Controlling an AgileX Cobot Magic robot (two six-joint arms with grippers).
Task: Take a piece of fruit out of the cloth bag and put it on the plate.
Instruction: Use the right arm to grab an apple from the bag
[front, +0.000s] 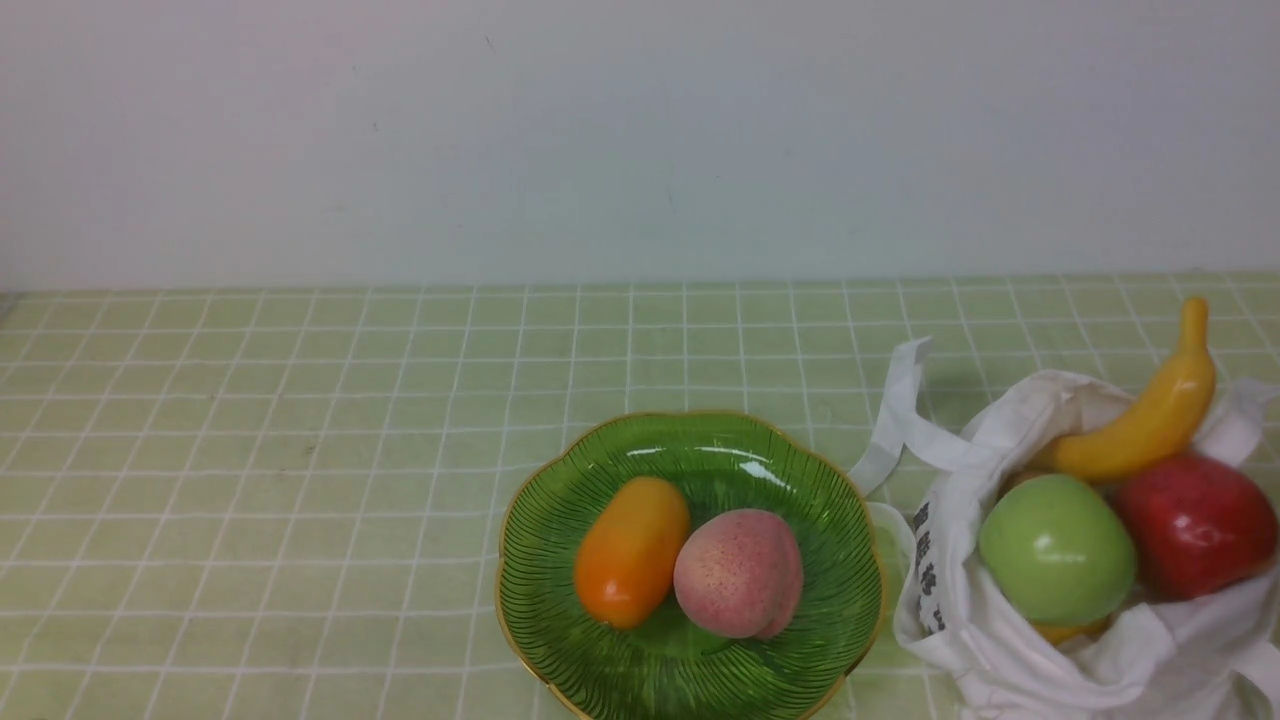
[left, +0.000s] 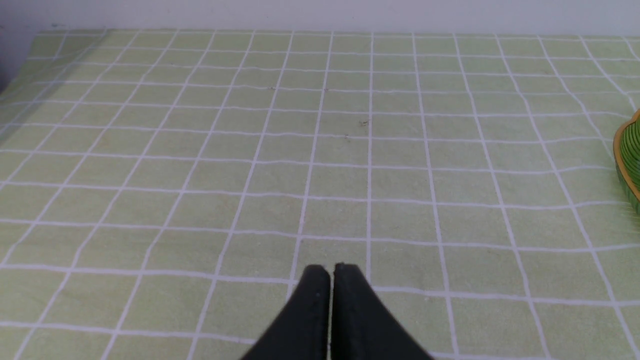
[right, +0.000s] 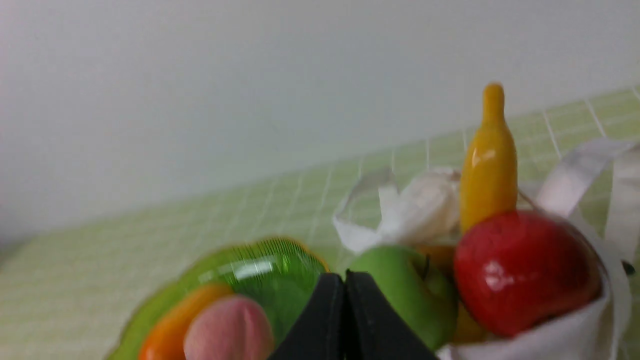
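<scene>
Surface: pale-green, white-gridded tablecloth (front: 300, 450); plain white wall (front: 600, 130) behind. Black left gripper (left: 331, 270), black right gripper (right: 345, 277): jaws pressed together, holding nothing.

Pale green checked tablecloth (front: 250, 450), orange oval fruit (front: 631, 551) just beside pink speckled peach (front: 738, 573) near front edge, yellow banana (front: 1150, 420) behind red apple (front: 1195, 525) toward front right corner

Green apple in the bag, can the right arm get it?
Probably yes. The green apple sits uncovered in the open mouth of the cloth bag, just ahead of the right tool. That tool is shut, so it must open first.
</scene>
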